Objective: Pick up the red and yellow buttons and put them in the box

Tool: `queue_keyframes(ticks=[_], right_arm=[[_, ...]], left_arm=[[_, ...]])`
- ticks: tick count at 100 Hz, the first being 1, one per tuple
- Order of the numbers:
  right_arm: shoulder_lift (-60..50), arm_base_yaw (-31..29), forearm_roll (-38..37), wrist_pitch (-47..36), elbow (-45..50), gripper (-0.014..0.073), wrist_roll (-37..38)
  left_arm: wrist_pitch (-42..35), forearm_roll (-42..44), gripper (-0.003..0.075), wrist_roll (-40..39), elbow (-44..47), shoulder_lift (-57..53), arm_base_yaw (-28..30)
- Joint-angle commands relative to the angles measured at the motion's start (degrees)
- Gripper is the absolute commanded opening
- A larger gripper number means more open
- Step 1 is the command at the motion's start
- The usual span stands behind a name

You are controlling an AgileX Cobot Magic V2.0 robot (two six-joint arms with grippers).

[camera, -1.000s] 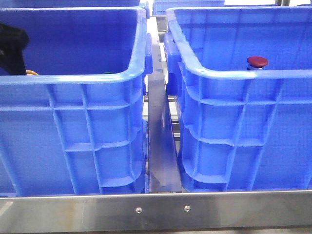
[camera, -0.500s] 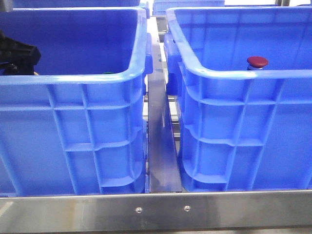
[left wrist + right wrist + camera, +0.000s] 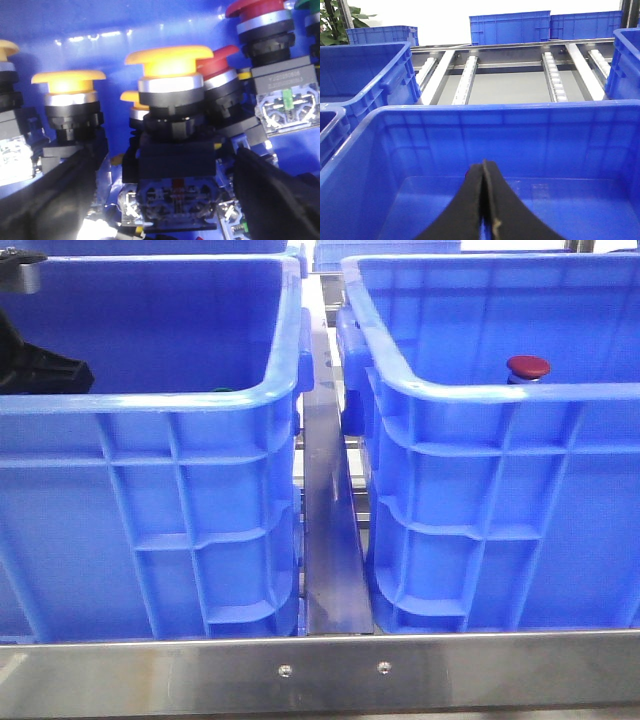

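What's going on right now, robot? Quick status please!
Left gripper open, jaws straddling a yellow button. Right gripper shut, empty over the box. Neighbouring buttons crowd close.

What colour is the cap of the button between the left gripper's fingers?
Yellow-orange, clearest in the left wrist view.

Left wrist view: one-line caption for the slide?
Open left gripper straddling a yellow button among crowded red and yellow buttons in the blue box.
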Motion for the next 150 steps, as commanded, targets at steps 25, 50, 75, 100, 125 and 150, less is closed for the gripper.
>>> queue_keyframes(ticks=[25, 50, 75, 100, 125, 150], right_arm=[[-0.03, -0.33, -0.07, 1.3, -1.71, -0.0069, -0.57], [-0.03, -0.33, -0.07, 1.3, -1.71, -0.0069, -0.57], [-0.03, -0.33, -0.07, 1.3, -1.71, -0.0069, -0.57], [-0.03, -0.33, -0.07, 1.3, -1.71, -0.0067, -0.57], [-0.03, -0.33, 0.16, 1.3, -1.71, -0.0067, -0.57], [-0.03, -0.33, 2.53, 2.03, -1.71, 0.0027, -0.57]], left_arm=[[-2.69, -0.19, -0.002, -0.02, -1.68, -2.26, -0.41], [-0.24, -0.19, -0.0019, -0.02, -1.68, -6.94, -0.41], [2.64, 0.17, -0.0019, 0.1, -1.68, -18.46, -5.02], [3.8, 0.44, -0.0019, 1.52, -1.46, -29.0, -17.62], [2.02, 0.65, -0.0019, 2.68, -1.46, -31.98, -34.26], [-1.48, 4.56, -0.0019, 2.68, -1.46, -31.86, -44.23]])
